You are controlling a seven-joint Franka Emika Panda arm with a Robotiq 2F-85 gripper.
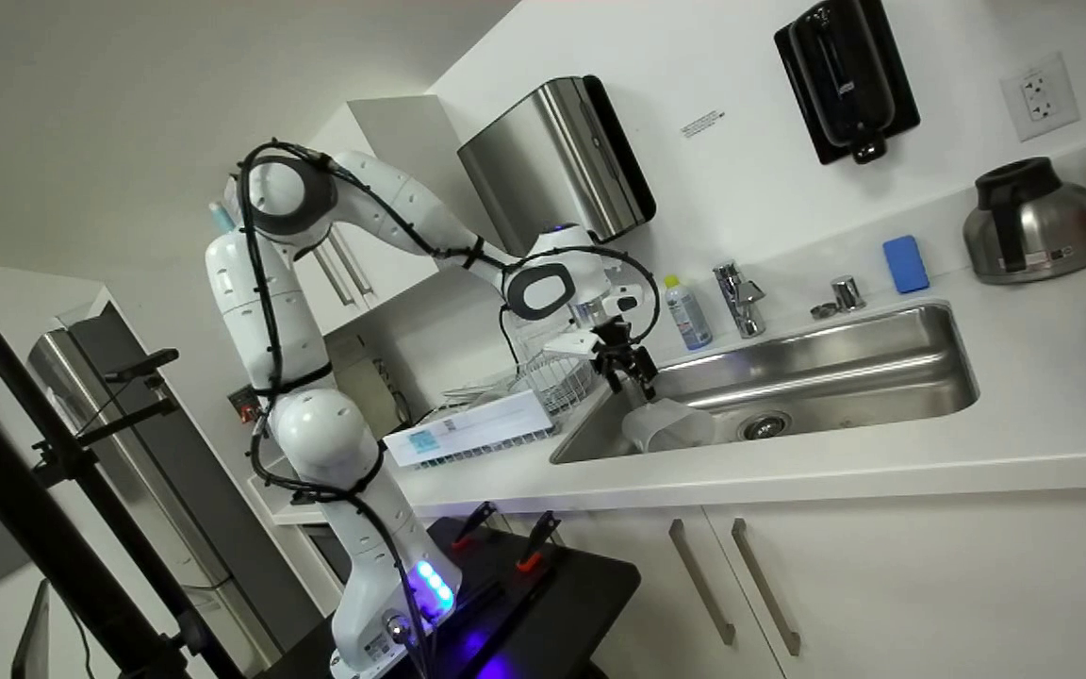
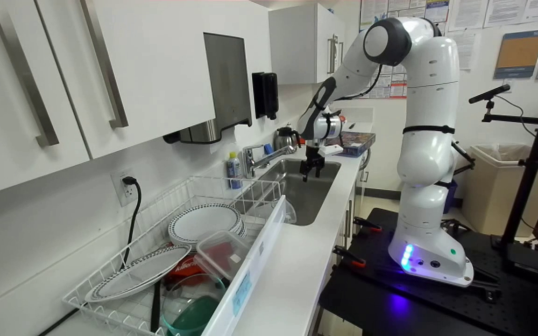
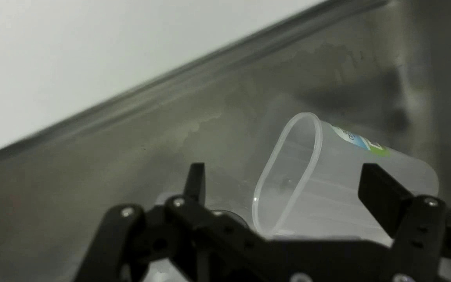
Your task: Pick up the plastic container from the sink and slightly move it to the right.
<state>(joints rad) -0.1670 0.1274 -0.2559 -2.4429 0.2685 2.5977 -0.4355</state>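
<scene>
The clear plastic container [image 1: 668, 426] lies on its side in the near end of the steel sink [image 1: 882, 377], by the drain [image 1: 765, 425]. In the wrist view the container [image 3: 339, 176] has its oval mouth facing left and a green-blue label on its side. It is partly seen behind the dish rack in an exterior view [image 2: 290, 213]. My gripper [image 1: 633, 385] is open and empty above the container. In the wrist view its fingers [image 3: 284, 176] are spread wide, one left of the mouth and one over the container's body. The gripper also shows above the sink [image 2: 311, 177].
A faucet [image 1: 739, 300] and a spray bottle [image 1: 687, 313] stand behind the sink. A wire dish rack [image 2: 124, 310] with plates and a white panel [image 2: 250, 266] borders the sink. A blue sponge [image 1: 906, 264] and a steel carafe [image 1: 1038, 226] are on the counter.
</scene>
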